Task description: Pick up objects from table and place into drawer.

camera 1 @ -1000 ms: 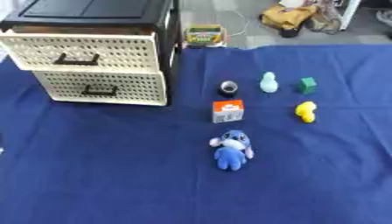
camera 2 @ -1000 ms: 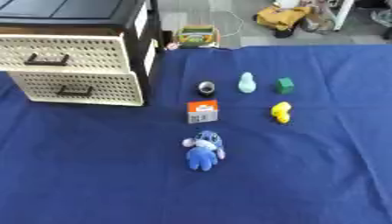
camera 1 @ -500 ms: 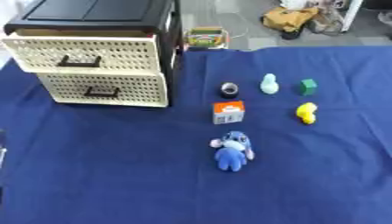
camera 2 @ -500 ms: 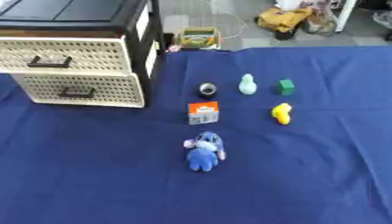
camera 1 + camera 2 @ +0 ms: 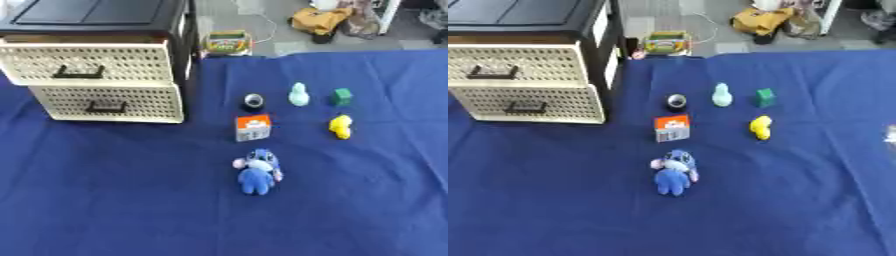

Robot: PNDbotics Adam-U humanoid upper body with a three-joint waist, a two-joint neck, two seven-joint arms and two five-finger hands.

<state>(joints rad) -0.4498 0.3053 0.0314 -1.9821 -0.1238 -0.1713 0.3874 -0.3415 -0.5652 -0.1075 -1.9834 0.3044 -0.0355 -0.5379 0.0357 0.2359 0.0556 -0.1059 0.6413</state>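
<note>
Nothing among objects shifted, only camera; blue plush [image 5: 256, 171] lies lengthwise toward robot, drawer [image 5: 86, 62] far-left, only a bit of right hand seen.

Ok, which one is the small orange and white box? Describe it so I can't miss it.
Start at the cream perforated drawer unit on the blue cloth. To the right of its lower drawer lies a cluster of small things; the small orange and white box sits between the dark round object and the blue plush toy, the only boxy two-coloured piece.

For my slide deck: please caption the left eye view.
Six small objects, including a blue plush toy, lie on a blue cloth beside a two-drawer unit; no hand in view.
</note>
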